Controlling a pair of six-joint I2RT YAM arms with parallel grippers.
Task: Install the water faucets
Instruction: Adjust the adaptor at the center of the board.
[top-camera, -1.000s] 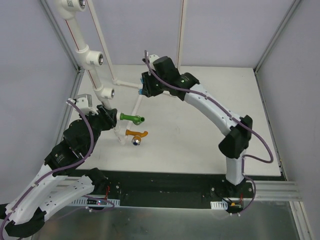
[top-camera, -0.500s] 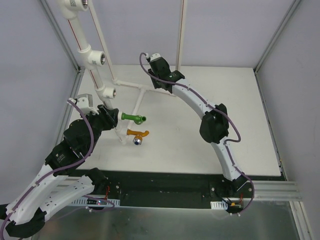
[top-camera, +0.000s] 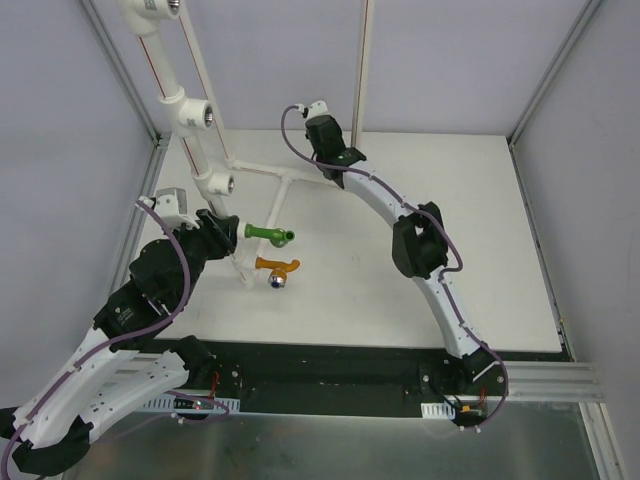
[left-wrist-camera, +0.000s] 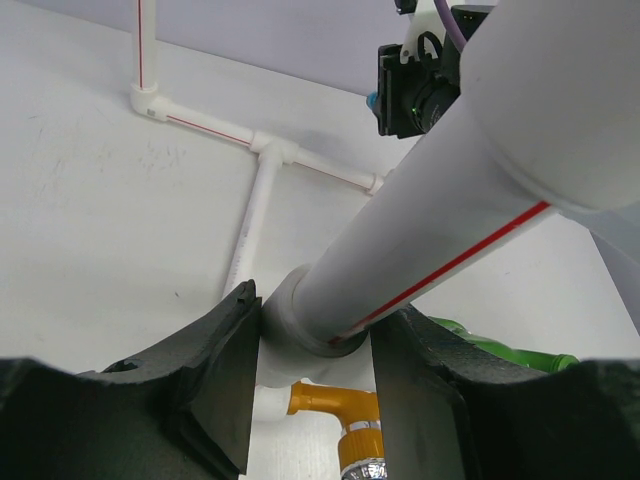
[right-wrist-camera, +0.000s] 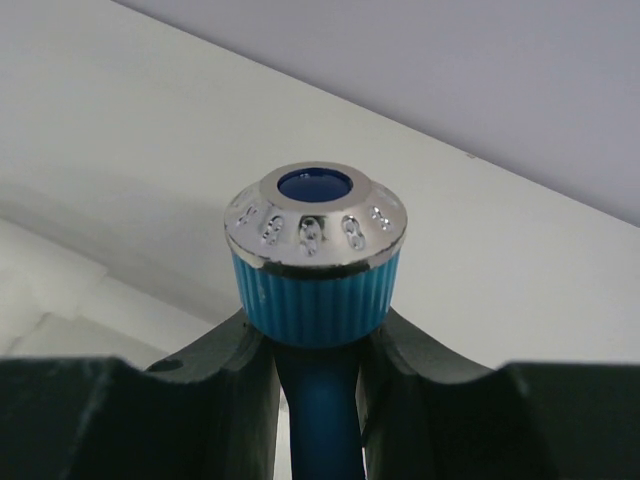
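Note:
The white pipe stand (top-camera: 186, 105) rises at the left, with a green faucet (top-camera: 268, 234) and an orange faucet (top-camera: 276, 266) sticking out of its lower fittings. My left gripper (top-camera: 224, 232) is part open around a lower pipe fitting (left-wrist-camera: 300, 325), its pads on both sides. The orange faucet (left-wrist-camera: 335, 402) shows just below the jaws and the green faucet (left-wrist-camera: 505, 352) to their right. My right gripper (top-camera: 322, 135) hangs over the back of the table, shut on the stem of the light blue faucet (right-wrist-camera: 314, 295), whose shiny metal end (right-wrist-camera: 315, 222) points up. The top view hides that faucet.
White base pipes (top-camera: 262, 170) lie flat on the table behind the stand and join in a T (left-wrist-camera: 272, 150). Three open tee fittings (top-camera: 198, 115) face right higher up the stand. Metal frame posts (top-camera: 362, 60) edge the white enclosure.
My right arm has stretched out and carried the blue faucet from above the base pipes toward the back wall. The pipe stand has shifted slightly to the right. The left gripper has stayed around the fitting.

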